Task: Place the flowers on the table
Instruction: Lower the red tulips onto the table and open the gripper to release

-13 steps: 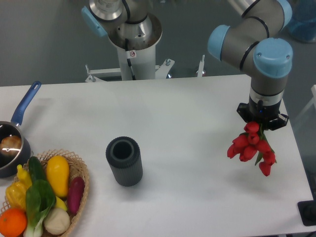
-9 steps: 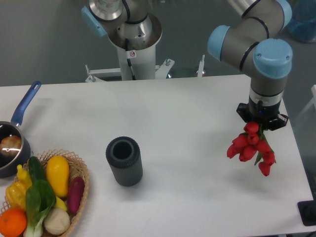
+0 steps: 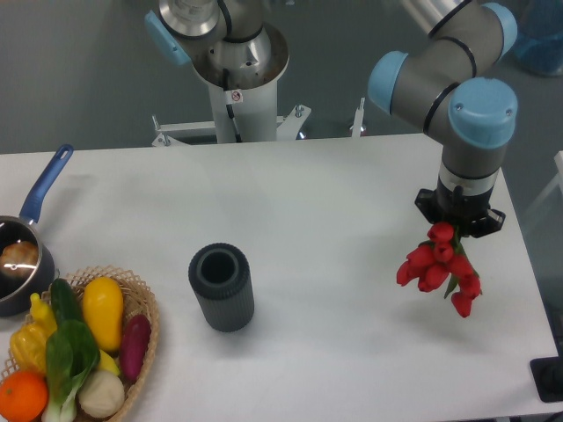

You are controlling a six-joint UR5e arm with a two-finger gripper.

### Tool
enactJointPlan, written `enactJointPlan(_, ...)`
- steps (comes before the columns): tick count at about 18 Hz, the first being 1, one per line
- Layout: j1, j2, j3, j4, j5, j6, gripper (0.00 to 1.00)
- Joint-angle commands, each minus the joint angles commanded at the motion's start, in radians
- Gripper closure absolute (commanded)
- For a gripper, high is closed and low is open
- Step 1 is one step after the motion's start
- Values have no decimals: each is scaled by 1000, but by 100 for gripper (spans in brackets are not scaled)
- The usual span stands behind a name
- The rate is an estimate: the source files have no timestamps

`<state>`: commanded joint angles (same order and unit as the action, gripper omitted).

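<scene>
The flowers (image 3: pixel 435 268), a bunch of red tulip buds with a bit of green stem showing, hang head-down from my gripper (image 3: pixel 458 220) over the right side of the white table (image 3: pixel 334 229). The gripper points straight down and is shut on the flower stems, which are mostly hidden inside it. The buds seem to hang just above the tabletop; I cannot tell whether they touch it.
A grey ribbed cylinder (image 3: pixel 222 287) stands upright at centre left. A wicker basket (image 3: pixel 136 347) with vegetables and fruit sits at the front left. A blue-handled pan (image 3: pixel 22 255) is at the left edge. The table's right edge is close to the flowers.
The gripper and the flowers have shifted slightly left. Nothing else has moved.
</scene>
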<state>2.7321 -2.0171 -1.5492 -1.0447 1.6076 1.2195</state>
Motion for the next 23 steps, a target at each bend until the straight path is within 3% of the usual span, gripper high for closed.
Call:
enactJointPlan(1, -11, -5, -5, 2, 0, 0, 87)
enactJointPlan(3, -15, -8, -5, 0, -2, 0, 61)
enactJointPlan(5, -17, -14, -14, 2, 0, 0, 42)
enactJointPlan(7, -25, -17, -15, 6, 3, -2, 0)
enactJointPlan(23, 9, 32, 0, 35, -5, 11, 0)
